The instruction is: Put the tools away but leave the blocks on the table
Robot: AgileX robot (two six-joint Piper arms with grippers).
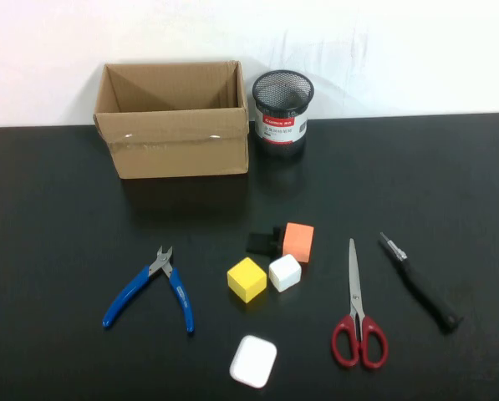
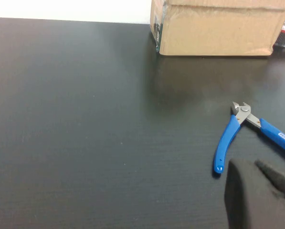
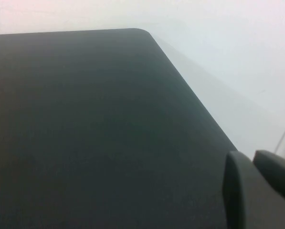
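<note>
Nearest you, at the front edge of the table (image 1: 57, 209), lies the flat white square (image 1: 253, 361). Only the left gripper's dark tip reaches into the high view, at the bottom left corner. You see the left gripper (image 2: 264, 191) as dark fingers low in its wrist view, closed and holding nothing, well above the tabletop near the pliers (image 1: 151, 289). The right gripper (image 3: 257, 188) shows the same way in its own view, closed and empty, over bare tabletop by a rounded table corner.

Containers: the cardboard box (image 1: 174, 121) stands open-topped at the back left; nothing is visible inside it. The black mesh cup (image 1: 282, 107) stands just right of the box; you cannot tell its contents.

Tools: the pliers lie front left, jaws pointing away from you, the blue handles splayed toward you. The scissors (image 1: 358, 311) lie front right, blades together, tip pointing to the back, the red loops toward you. The knife (image 1: 419, 281) lies right of the scissors, its long axis diagonal, metal tip at the back-left end.

Blocks sit between pliers and scissors: yellow cube (image 1: 246, 279) touching white cube (image 1: 284, 272), orange block (image 1: 298, 241) behind, black piece (image 1: 262, 242) against its left side.
</note>
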